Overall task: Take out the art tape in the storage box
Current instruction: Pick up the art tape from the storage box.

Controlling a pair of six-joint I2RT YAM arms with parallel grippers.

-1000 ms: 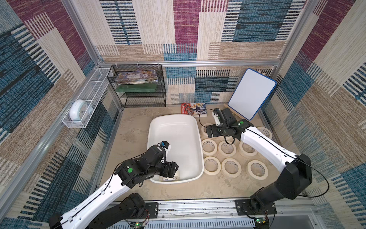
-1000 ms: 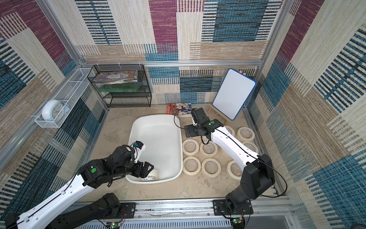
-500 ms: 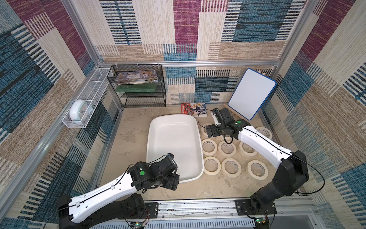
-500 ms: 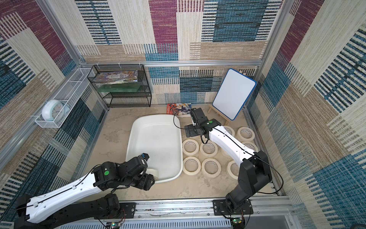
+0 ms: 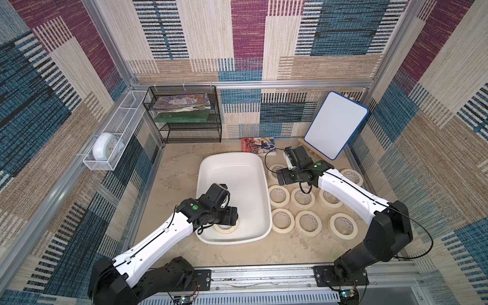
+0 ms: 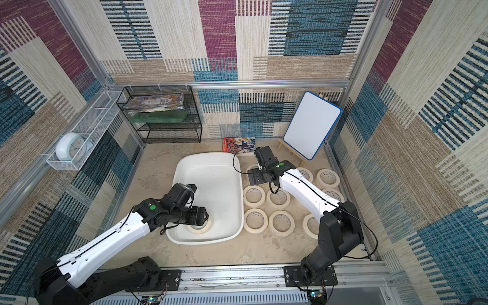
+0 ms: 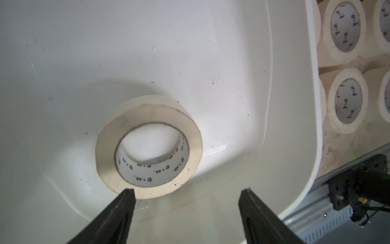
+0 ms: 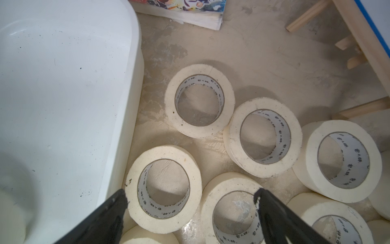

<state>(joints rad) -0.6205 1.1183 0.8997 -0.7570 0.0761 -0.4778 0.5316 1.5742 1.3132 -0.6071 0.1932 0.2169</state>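
Hovers inside the box (image 7: 126, 42) with left pincer (image 7: 187, 191) open and empty, tips close by the one tape roll (image 7: 106, 152) lying flat near the box's front wall. Hangs with right pincer (image 8: 190, 192) spread wide, empty, above the other rolls (image 8: 199, 69) lying flat on the counter (image 8: 253, 52) beside the box.

The storage box (image 5: 232, 169) is plain glossy white, flecked with tiny dark specks. The tape roll (image 7: 105, 152) inside it is cream, its core white with small dark print; the other rolls (image 8: 263, 103) match. The table (image 5: 179, 169) is mottled beige. The walls (image 5: 248, 39) are a woven patchwork of maroon, blue, tan and cream stripes. The board (image 5: 335, 124) is white, edged blue; the rack (image 5: 190, 132) is black wire
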